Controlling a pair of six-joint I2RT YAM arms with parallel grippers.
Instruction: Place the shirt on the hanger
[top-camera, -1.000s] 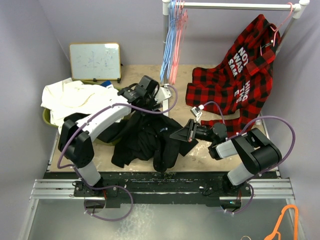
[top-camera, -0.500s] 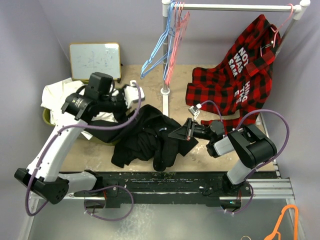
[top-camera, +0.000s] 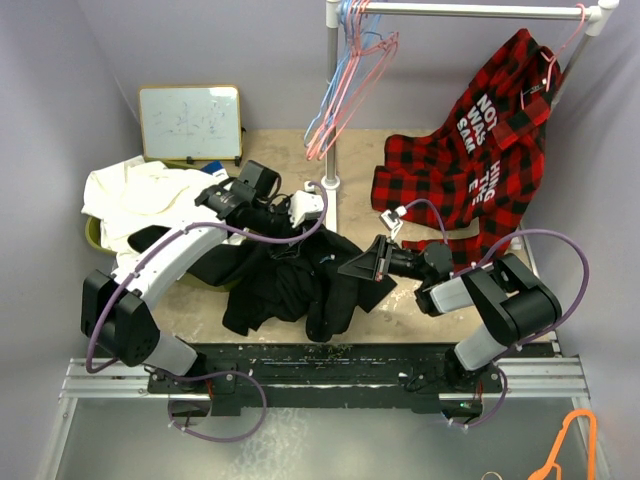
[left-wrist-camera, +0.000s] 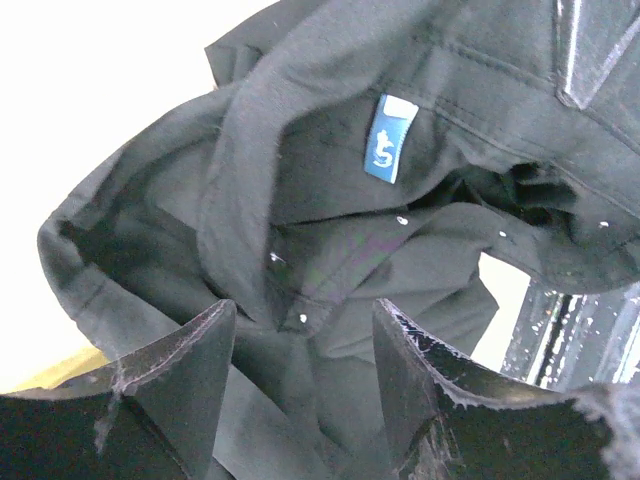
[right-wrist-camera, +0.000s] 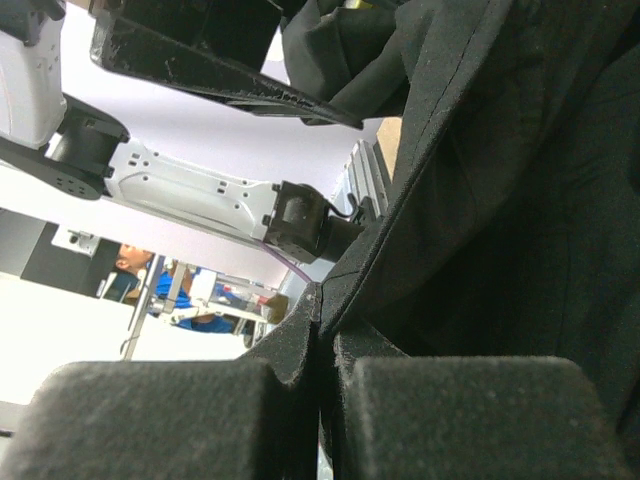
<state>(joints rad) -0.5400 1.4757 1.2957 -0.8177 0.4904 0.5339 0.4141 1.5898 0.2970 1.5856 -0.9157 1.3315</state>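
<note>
The shirt (top-camera: 290, 280) lies crumpled in a dark heap at the middle of the table (top-camera: 275, 150), close to the near edge, with folds spreading toward the left edge. The right gripper (top-camera: 362, 268) comes in low from the right and meets the heap's right side. In the right wrist view, the right gripper (right-wrist-camera: 325, 400) has its padded fingers pressed together on a seamed fold of the shirt (right-wrist-camera: 480, 180). The left gripper (top-camera: 288, 232) hangs over the far side of the heap. In the left wrist view, the left gripper (left-wrist-camera: 305, 390) has its fingers spread apart above the collar area of the shirt (left-wrist-camera: 300, 200), and whether they touch the cloth cannot be told. A small blue label (left-wrist-camera: 390, 138) sits inside the collar, with tiny white buttons (left-wrist-camera: 402, 220) nearby. The hanger (top-camera: 350, 100), thin and pink, hangs tilted among light-blue hangers (top-camera: 322, 110) at the left end of the rail (top-camera: 470, 12), over the far edge and well apart from both grippers. A red-and-black plaid shirt (top-camera: 470, 170) drapes from the rail onto the far right corner. A white garment (top-camera: 150, 195) is bunched at the left edge, and a whiteboard (top-camera: 190, 122) leans in the far left corner.
</note>
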